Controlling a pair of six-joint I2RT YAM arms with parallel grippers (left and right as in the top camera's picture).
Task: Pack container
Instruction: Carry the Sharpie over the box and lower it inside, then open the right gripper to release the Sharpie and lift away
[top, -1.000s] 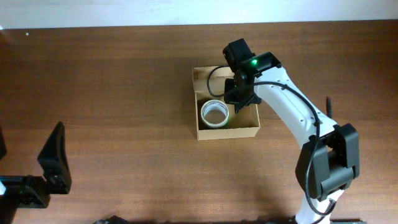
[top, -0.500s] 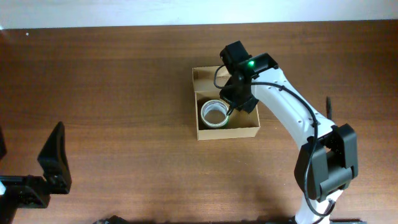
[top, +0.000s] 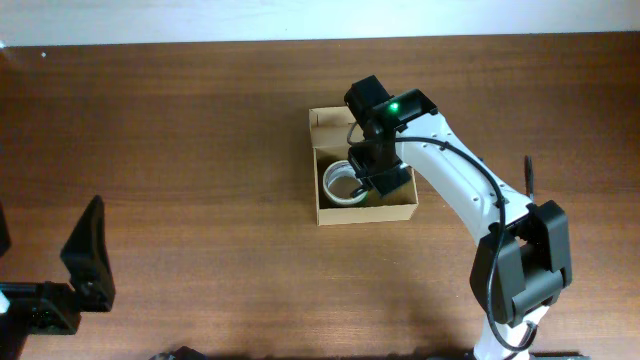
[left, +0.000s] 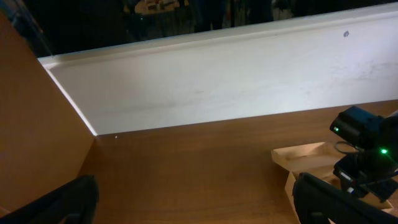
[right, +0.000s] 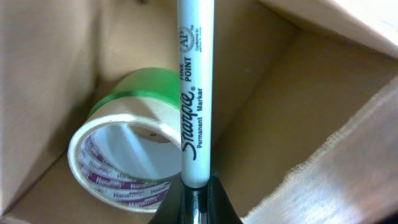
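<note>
The container (top: 330, 213) is a tan cardboard box, open on the brown table. It also shows in the left wrist view (left: 305, 155) and fills the right wrist view (right: 298, 99). A roll of tape (top: 342, 185) with a green edge lies inside it (right: 124, 146). My right gripper (top: 372, 170) is over the box, shut on a white Sharpie marker (right: 196, 93) that points into the box beside the roll. My left gripper (top: 85, 255) is open and empty at the table's front left, far from the box.
A white wall (left: 217, 74) runs along the far edge of the table. The box's flap lid (top: 330, 120) lies open on the far side.
My right gripper has moved left and toward the front with the marker, from the box's right part to beside the tape roll. The left arm has not moved.
</note>
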